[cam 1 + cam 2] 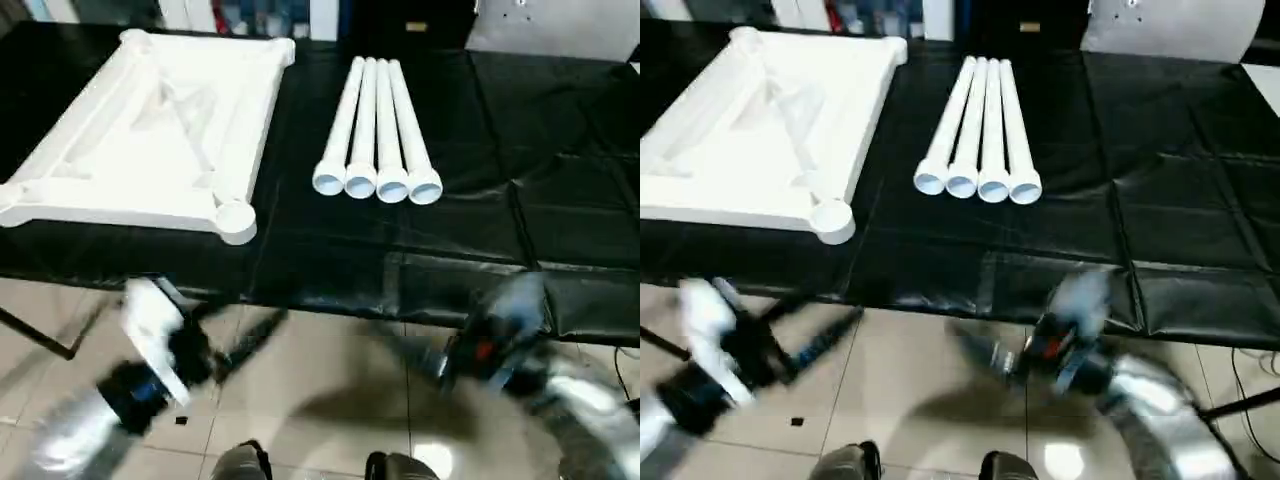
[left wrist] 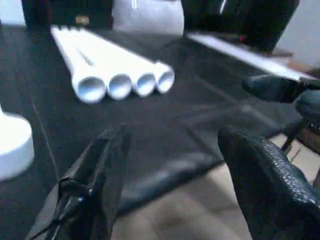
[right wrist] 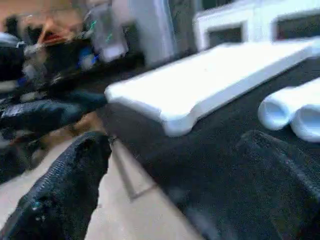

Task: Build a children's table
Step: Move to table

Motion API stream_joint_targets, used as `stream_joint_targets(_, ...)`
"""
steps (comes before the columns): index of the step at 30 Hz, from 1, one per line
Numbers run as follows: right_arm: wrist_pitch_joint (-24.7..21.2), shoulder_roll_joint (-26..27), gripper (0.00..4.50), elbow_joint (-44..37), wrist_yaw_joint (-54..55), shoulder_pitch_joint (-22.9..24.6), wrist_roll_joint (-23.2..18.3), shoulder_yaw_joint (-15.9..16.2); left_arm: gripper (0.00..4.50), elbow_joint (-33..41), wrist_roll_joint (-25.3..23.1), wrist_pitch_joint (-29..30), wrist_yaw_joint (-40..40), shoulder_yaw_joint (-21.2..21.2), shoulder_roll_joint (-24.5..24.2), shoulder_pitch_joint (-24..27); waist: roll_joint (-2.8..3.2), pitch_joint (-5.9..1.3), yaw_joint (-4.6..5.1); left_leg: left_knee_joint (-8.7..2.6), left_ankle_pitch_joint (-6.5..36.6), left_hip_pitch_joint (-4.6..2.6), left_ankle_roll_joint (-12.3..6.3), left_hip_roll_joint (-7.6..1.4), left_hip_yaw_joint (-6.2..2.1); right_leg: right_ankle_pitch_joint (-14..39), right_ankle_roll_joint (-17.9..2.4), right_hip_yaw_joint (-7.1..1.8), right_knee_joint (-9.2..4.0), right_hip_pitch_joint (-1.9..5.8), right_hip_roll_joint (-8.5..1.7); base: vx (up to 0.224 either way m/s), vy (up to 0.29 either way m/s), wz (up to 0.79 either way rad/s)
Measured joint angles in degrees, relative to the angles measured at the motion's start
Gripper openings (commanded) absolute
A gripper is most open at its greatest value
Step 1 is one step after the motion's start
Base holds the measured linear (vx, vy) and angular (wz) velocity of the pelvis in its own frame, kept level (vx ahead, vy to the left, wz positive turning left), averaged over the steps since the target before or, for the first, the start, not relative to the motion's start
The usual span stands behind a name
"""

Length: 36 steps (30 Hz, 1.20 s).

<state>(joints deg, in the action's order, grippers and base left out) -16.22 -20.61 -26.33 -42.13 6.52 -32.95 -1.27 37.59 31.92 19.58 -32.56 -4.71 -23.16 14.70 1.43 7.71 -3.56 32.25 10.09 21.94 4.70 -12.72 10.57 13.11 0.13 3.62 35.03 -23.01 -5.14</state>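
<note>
A large table (image 1: 470,250) under a black cover carries the parts of the children's table. The white tabletop (image 1: 150,140) lies upside down on it, ribbed underside facing up, with a round socket (image 1: 235,215) at its near corner close to the table's front edge. To the robot's right of the tabletop, apart from it, four white legs (image 1: 378,130) lie side by side, touching one another, their hollow ends toward the front edge and their far ends pointing away.

Both arms hang in front of the table's edge, over the tiled floor (image 1: 320,380), and reach none of the parts. The left claw (image 2: 170,165) stands open, nothing between its two black fingers (image 2: 100,175); past them the wrist view shows the four legs' hollow ends and the tabletop's corner socket. The right claw (image 3: 190,175) is spread wide and empty as well; beyond its fingers (image 3: 70,185) lie the tabletop's edge and two of the legs' ends. In the head views both arms are blurred, the left one in front of the tabletop's near corner, the right one in front of the legs.
</note>
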Motion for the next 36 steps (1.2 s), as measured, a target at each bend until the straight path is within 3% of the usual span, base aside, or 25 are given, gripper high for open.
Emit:
stream_joint_targets(4, -2.1, 1.4, 4.5, -2.6, 5.5, -0.9, 1.8, -1.0, 3.2, 1.3, -0.7, 2.0, 2.5, -0.5, 0.0, -3.1, 0.17, -0.46, 0.06, 0.15, -0.1, -0.03, -0.1, 0.01, -0.02, -0.1, 0.2, -0.02, 0.04, 0.08, 0.01, 0.0, 0.0, 0.0)
stream_joint_targets(6, -4.0, 4.6, 4.5, -2.6, 12.4, -3.1, 7.5, -1.0, 3.2, -2.0, -5.8, 4.5, 7.7, 0.0, 1.9, -9.9, 0.24, -0.56, -0.01, 0.26, -0.2, -0.04, 0.25, 0.01, -0.03, -0.3, 0.3, -0.03, 0.23, 0.11, 0.06, -0.028, -0.001, 0.02)
stream_joint_targets(7, -5.1, 6.6, 4.5, -1.3, 18.4, -5.8, 13.5, -0.2, 3.2, -7.5, -11.0, 5.2, 13.6, 0.3, 5.1, -16.4, 0.33, -0.69, -0.06, 0.3, -0.5, -0.05, 0.45, 0.03, -0.03, -0.5, 0.5, -0.03, 0.24, 0.17, 0.05, -0.055, -0.002, 0.04)
stream_joint_targets(9, -5.9, 7.6, 4.5, 0.8, 24.1, -7.1, 18.3, 0.9, 3.2, -12.9, -15.5, 5.3, 19.5, 0.9, 7.1, -20.1, 0.31, -1.14, 0.14, 0.39, -0.6, -0.03, 0.49, 0.15, -0.18, -0.8, 0.5, -0.08, 0.18, 0.16, 0.05, -0.064, 0.008, -0.02)
stream_joint_targets(12, -8.1, 8.4, 4.5, 4.5, 30.8, -6.2, 21.0, -0.1, 3.2, -16.8, -19.6, 5.4, 22.2, 3.9, 6.7, -17.6, 0.49, -1.99, 0.93, 0.52, -0.5, -0.01, 0.45, 0.31, -0.25, -0.9, 0.6, -0.21, 0.2, 0.13, 0.04, -0.017, 0.003, -0.02)
stream_joint_targets(14, -9.6, 8.4, 4.5, 5.7, 33.3, -5.7, 21.7, -0.5, 3.2, -17.1, -20.4, 5.5, 22.9, 5.0, 6.6, -16.1, 0.63, -2.08, 0.75, 0.59, -0.6, 0.06, 0.43, 0.32, -0.32, -0.9, 0.7, -0.21, 0.24, 0.13, 0.05, 0.0, 0.0, 0.0)
stream_joint_targets(18, -9.0, 7.9, 4.5, 6.3, 32.9, -5.7, 22.1, 1.1, 3.2, -16.8, -19.2, 6.4, 23.2, 5.1, 6.7, -17.0, 1.56, -3.23, -0.58, 1.18, -0.6, 0.36, -0.91, 0.73, -0.15, -1.0, 0.8, -0.4, 0.34, 0.38, -0.39, 0.0, 0.0, 0.0)
stream_joint_targets(20, -8.4, 8.7, 4.5, 6.3, 32.5, -6.0, 22.2, 1.4, 3.2, -16.6, -19.4, 6.4, 23.3, 5.1, 7.0, -18.2, 2.11, -3.62, -1.6, 2.34, 0.1, 0.47, -2.13, 0.84, -0.6, -1.1, 1.5, -0.69, 0.28, 0.77, -0.75, -0.016, 0.043, -0.01)
stream_joint_targets(21, -8.0, 9.7, 4.5, 6.3, 33.2, -6.4, 23.4, 1.6, 3.2, -17.2, -20.2, 6.4, 23.5, 5.1, 7.9, -19.3, 2.42, -3.83, -1.98, 2.93, 0.4, 0.45, -2.48, 1.28, -0.62, -1.0, 2.2, -0.84, 0.24, 1.08, -1.28, -0.048, 0.128, 0.04)
stream_joint_targets(23, -8.2, 11.3, 4.5, 6.9, 35.2, -7.8, 25.5, 1.8, 3.2, -18.6, -21.1, 6.2, 24.3, 5.1, 9.2, -20.8, 2.48, -4.1, -2.11, 3.12, 0.5, 0.23, -2.94, 2.41, -0.33, -1.0, 2.6, -1.42, -0.02, 1.25, -2.06, -0.054, 0.141, 0.07)
stream_joint_targets(26, -10.6, 11.6, 4.5, 7.3, 35.8, -9.2, 24.7, 2.5, 3.2, -20.0, -22.1, 5.7, 25.2, 5.4, 9.5, -20.9, 2.2, -4.38, -1.66, 3.11, 0.4, 0.48, -5.16, 3.78, 0.76, -1.0, 2.6, -2.91, -1.29, 1.42, -2.51, -0.057, 0.165, 0.07)
stream_joint_targets(29, -11.2, 12.1, 4.5, 8.3, 36.1, -9.5, 23.7, 2.5, 3.2, -20.5, -22.7, 5.6, 25.4, 5.8, 9.3, -20.0, 1.83, -4.59, -0.55, 3.09, 0.5, 0.62, -6.9, 5.3, 1.49, -1.0, 2.6, -3.11, -2.24, 1.33, -3.79, -0.072, 0.174, 0.05)
stream_joint_targets(30, -11.2, 12.1, 4.5, 8.7, 36.1, -9.5, 23.8, 2.8, 3.2, -20.5, -22.7, 5.6, 25.5, 5.9, 9.3, -19.9, 1.79, -4.59, 0.32, 3.08, 0.5, 0.74, -7.37, 5.8, 1.7, -0.9, 2.5, -3.09, -2.47, 1.38, -4.29, -0.065, 0.176, 0.03)
stream_joint_targets(33, -11.3, 13.2, 4.5, 8.9, 36.1, -9.5, 24.2, 3.2, 3.2, -20.6, -23.4, 5.6, 25.5, 5.9, 9.5, -19.9, 1.8, -4.58, 2.64, 2.96, 0.2, 1.12, -8.12, 6.0, 2.07, 0.8, 1.2, -2.93, -2.16, 1.26, -4.47, -0.083, 0.139, 0.02)
stream_joint_targets(36, -12.2, 13.4, 4.5, 9.0, 36.1, -9.5, 24.3, 3.0, 3.2, -20.8, -24.3, 5.6, 25.6, 6.3, 9.8, -20.0, 1.58, -4.66, 3.89, 2.29, 0.1, 1.04, -8.08, 6.02, 2.76, 2.5, 0.9, -2.35, -0.95, 1.49, -4.51, -0.1, 0.048, 0.04)
